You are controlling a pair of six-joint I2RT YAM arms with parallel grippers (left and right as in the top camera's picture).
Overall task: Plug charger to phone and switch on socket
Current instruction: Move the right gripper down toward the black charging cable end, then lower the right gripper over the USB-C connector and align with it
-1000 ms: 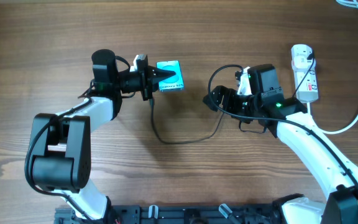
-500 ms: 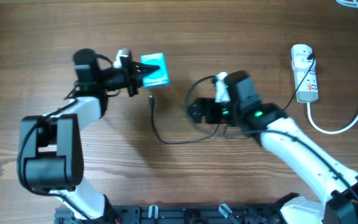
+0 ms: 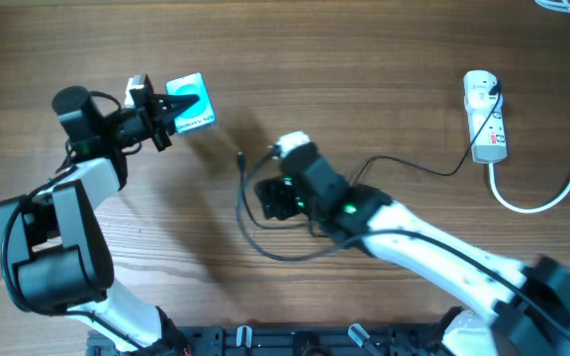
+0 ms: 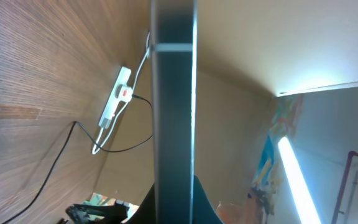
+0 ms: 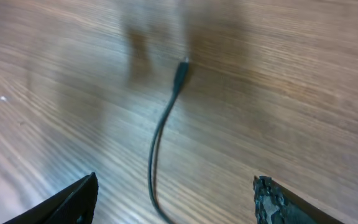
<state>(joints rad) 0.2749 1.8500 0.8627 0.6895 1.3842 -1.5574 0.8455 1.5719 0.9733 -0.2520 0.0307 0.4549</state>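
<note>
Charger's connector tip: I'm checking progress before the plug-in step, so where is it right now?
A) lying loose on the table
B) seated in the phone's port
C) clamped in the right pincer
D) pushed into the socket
A: the right wrist view shows the connector tip lying on the table ahead of the open right pincer, untouched, while the phone is held apart from it in the left pincer.
</note>
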